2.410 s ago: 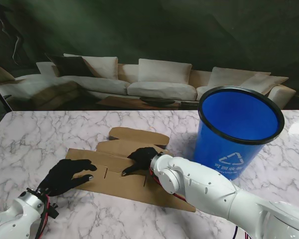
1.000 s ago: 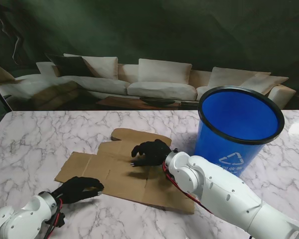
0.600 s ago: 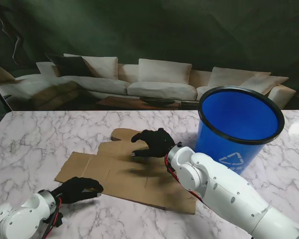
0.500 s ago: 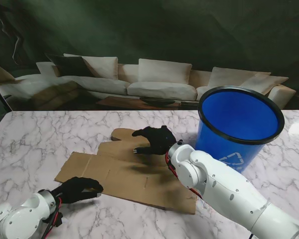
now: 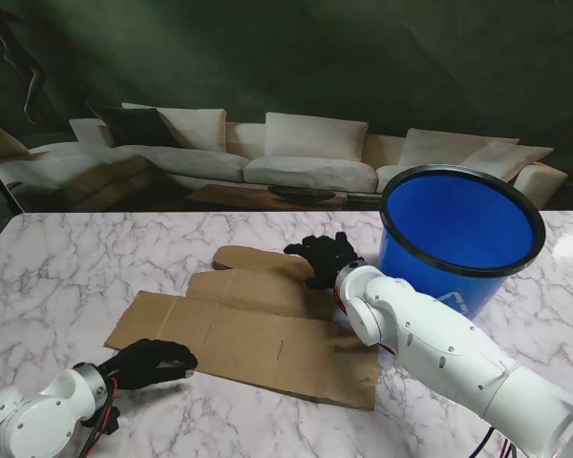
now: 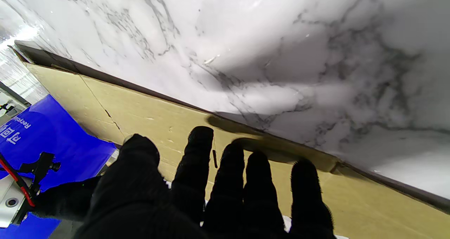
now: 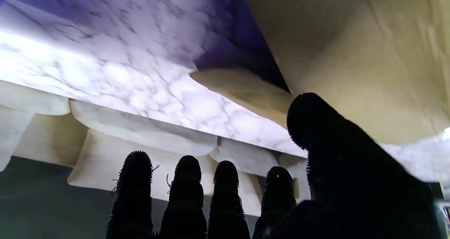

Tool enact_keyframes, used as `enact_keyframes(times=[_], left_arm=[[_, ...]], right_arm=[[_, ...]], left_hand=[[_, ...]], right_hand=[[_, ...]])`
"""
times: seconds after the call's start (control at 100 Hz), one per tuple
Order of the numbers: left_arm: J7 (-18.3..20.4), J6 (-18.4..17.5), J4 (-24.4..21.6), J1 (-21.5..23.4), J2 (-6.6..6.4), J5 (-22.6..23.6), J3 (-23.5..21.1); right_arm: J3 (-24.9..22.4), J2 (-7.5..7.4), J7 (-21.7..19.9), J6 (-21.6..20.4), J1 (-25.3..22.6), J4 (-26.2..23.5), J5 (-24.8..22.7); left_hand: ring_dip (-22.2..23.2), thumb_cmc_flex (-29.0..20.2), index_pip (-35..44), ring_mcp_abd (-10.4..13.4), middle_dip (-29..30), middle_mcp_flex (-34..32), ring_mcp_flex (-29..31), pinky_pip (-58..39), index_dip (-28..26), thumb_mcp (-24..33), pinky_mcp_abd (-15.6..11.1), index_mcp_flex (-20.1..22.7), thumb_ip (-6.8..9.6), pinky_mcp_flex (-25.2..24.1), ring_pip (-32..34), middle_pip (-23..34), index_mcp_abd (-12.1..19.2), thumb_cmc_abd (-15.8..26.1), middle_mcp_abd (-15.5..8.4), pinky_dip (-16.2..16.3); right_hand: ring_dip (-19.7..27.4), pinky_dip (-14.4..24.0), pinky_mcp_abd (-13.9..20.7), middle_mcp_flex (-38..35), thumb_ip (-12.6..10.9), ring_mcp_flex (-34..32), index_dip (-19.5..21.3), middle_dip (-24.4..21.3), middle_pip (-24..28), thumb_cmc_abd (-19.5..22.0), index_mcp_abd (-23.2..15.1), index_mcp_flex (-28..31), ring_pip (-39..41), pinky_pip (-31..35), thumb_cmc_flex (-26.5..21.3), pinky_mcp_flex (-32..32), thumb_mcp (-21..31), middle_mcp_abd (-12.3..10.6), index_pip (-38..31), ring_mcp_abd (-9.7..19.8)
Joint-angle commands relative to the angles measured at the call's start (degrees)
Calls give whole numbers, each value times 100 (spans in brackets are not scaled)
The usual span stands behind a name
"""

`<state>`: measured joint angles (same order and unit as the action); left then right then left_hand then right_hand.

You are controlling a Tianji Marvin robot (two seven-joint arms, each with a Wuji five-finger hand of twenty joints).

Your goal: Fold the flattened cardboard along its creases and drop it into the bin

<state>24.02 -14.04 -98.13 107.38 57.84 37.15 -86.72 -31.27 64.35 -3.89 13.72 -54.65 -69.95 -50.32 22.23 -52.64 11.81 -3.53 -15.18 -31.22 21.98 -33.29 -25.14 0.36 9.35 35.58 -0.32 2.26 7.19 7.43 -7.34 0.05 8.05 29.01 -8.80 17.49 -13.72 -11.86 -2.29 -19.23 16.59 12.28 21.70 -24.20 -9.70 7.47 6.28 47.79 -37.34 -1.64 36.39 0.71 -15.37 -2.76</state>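
The flattened brown cardboard [image 5: 248,329] lies flat on the marble table [image 5: 67,267], with a flap [image 5: 263,260] jutting from its far side. My right hand [image 5: 325,258], in a black glove, hovers open at the cardboard's far right corner, beside the blue bin [image 5: 458,248]. In the right wrist view the hand [image 7: 246,196] has its fingers straight, its thumb apart and nothing in it, with the cardboard [image 7: 369,56] close by. My left hand [image 5: 151,363] is open at the sheet's near left edge. In the left wrist view its fingers [image 6: 225,182] are spread over the cardboard [image 6: 140,116].
The bin stands upright on the right of the table, close to the cardboard's right end; its wall [image 6: 52,133] also shows in the left wrist view. A backdrop picturing a sofa [image 5: 306,157] lies beyond the table's far edge. Bare marble lies left of the cardboard.
My right hand has lifted off the middle of the cardboard and moved farther from me and rightward, toward the bin. My left hand came down at the sheet's near left edge, then stayed still.
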Motion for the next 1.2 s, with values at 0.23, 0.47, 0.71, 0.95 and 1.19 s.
enact_keyframes(times=[0.23,0.47,0.71,0.95,1.19], left_arm=[[180,44,144,31,-15,-6,68],[212,45,127,54,-20,-18,55],[212,26,134,63,-21,-37,54],[226,10,145,57,-24,-61,63],[243,-10,159,49,-28,-87,76]], right_arm=[[581,22,-1,384,360,728,186],[822,192,293,488,470,1059,389],[919,301,394,489,507,1186,552],[1193,435,449,554,669,1482,674],[1318,698,828,596,725,1891,871]], left_hand=[[160,175,-81,-856,-40,-35,241,-57,68,-170,236,-201,-22,82,393,-39,-22,201,58,4],[159,189,-81,-851,-40,-34,233,-48,68,-173,235,-204,-23,84,388,-42,-20,201,54,7],[159,187,-83,-850,-41,-38,236,-35,69,-171,237,-206,-22,83,388,-43,-22,197,57,8],[158,198,-87,-854,-42,-38,232,-20,70,-172,235,-216,-23,82,383,-44,-16,194,52,9],[157,212,-89,-852,-42,-34,229,-11,70,-174,228,-220,-25,78,380,-47,-10,187,52,11]], right_hand=[[350,-244,75,153,93,269,-17,-190,-471,-106,-299,-114,-324,-200,-811,160,111,62,416,-12],[337,-281,93,153,293,278,159,-186,-493,361,-147,-73,-299,-169,-565,172,-572,89,647,20],[361,-390,426,172,291,172,455,-103,-310,663,480,-98,-340,-32,-633,59,-1030,304,332,116],[380,-596,480,152,396,99,366,-88,-253,969,165,-101,-375,176,-1706,33,-1732,183,405,162],[209,-571,426,147,393,-280,404,205,440,2473,-141,-79,-70,359,-2611,-126,-3634,183,278,88]])
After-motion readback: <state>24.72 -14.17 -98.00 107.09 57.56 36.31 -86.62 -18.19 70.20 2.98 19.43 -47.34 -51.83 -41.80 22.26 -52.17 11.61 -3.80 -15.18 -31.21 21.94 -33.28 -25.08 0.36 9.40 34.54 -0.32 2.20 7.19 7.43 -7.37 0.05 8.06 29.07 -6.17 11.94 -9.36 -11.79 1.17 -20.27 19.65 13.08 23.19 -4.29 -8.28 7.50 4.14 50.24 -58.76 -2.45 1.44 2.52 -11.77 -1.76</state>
